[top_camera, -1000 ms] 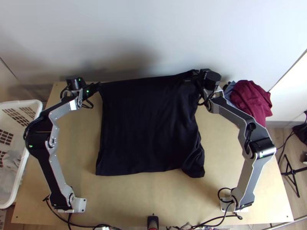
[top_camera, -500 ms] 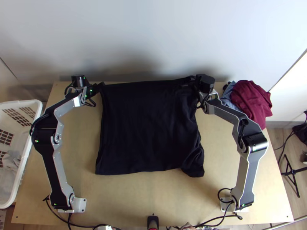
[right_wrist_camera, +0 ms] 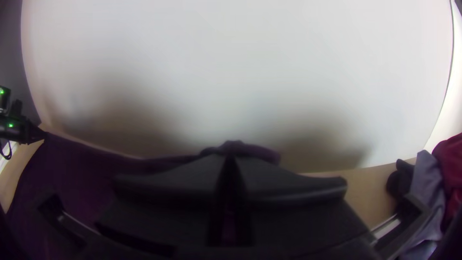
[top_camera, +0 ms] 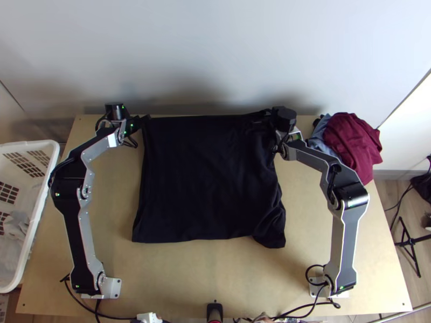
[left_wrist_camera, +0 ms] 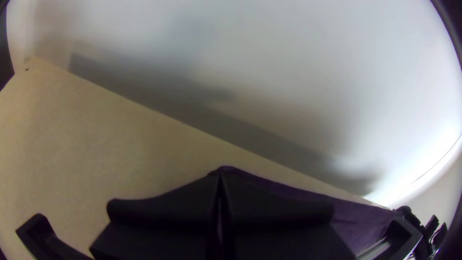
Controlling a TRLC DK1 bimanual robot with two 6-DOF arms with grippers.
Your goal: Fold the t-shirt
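I've got my left claw [top_camera: 146,119] pinched on one far corner of the dark t-shirt [top_camera: 207,177], my right claw [top_camera: 269,113] on the other; it lies mostly flat on the table [top_camera: 110,215].

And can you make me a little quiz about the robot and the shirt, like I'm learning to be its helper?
1. True or false: the left end effector and the right end effector both grip the dark t-shirt.

2. Pick one. What colour is the big cloth on top of the pile?
A) yellow
B) dark red
C) green

3. Fill the gap: the white basket stands by the table's ____ side, from where the robot sits.

Key: 1 true; 2 B; 3 left
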